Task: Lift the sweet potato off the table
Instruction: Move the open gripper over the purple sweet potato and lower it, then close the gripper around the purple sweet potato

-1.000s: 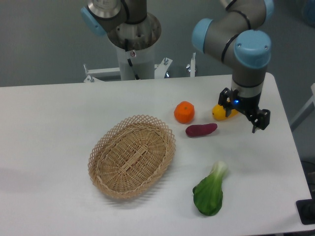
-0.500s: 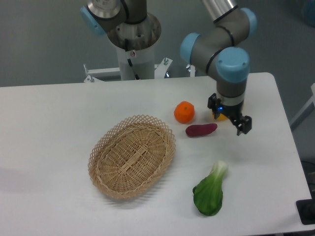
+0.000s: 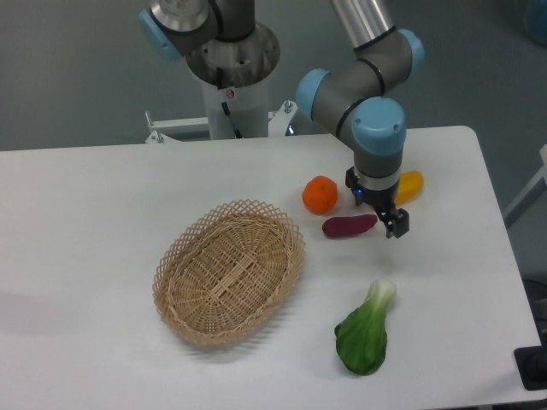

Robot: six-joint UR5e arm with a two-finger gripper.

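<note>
The sweet potato (image 3: 347, 226), a small reddish-purple tuber, lies on the white table (image 3: 102, 222) just below and right of the round orange fruit (image 3: 320, 195). My gripper (image 3: 378, 212) hangs over the tuber's right end, fingers pointing down. One dark finger (image 3: 397, 224) shows to the right of that end; the other is hard to make out against the wrist. The jaws look spread, with nothing held between them.
A yellow-orange vegetable (image 3: 408, 186) lies behind the gripper, partly hidden by the wrist. A woven basket (image 3: 229, 271) sits to the left of the tuber. A green bok choy (image 3: 365, 331) lies near the front. The arm's base stands at the table's back edge.
The arm has swung leftward, carrying the gripper from the right of the yellow vegetable to just above the sweet potato's right end. No object has moved.
</note>
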